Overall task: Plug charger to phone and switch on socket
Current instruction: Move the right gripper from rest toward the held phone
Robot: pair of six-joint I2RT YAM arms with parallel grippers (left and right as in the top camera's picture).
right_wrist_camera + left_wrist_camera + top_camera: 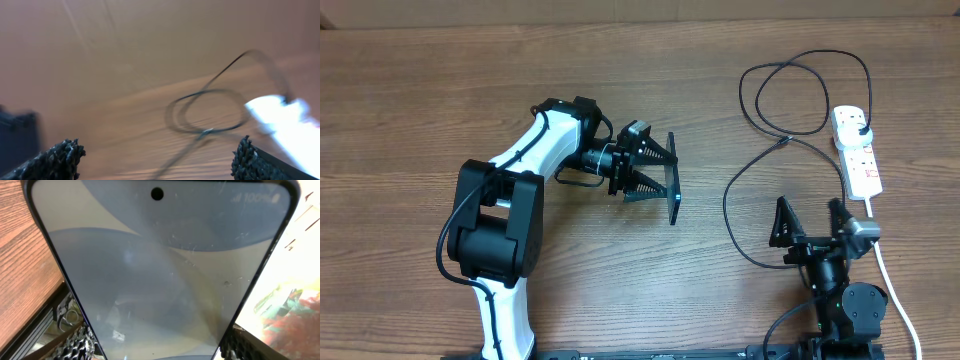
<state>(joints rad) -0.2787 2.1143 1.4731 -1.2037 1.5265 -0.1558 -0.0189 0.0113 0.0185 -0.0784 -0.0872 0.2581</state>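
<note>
Phone (160,280) stands on edge, clamped in left gripper (665,175); right gripper (810,216) gapes wide beside charger (726,205).

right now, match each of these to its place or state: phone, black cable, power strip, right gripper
Things:
1 phone
2 black cable
3 power strip
4 right gripper

Place or state:
A open, holding nothing
B lying in loose loops on the table
C held in the left gripper
D white, on the right arm's side

Pairs: 1-C, 2-B, 3-D, 4-A
</note>
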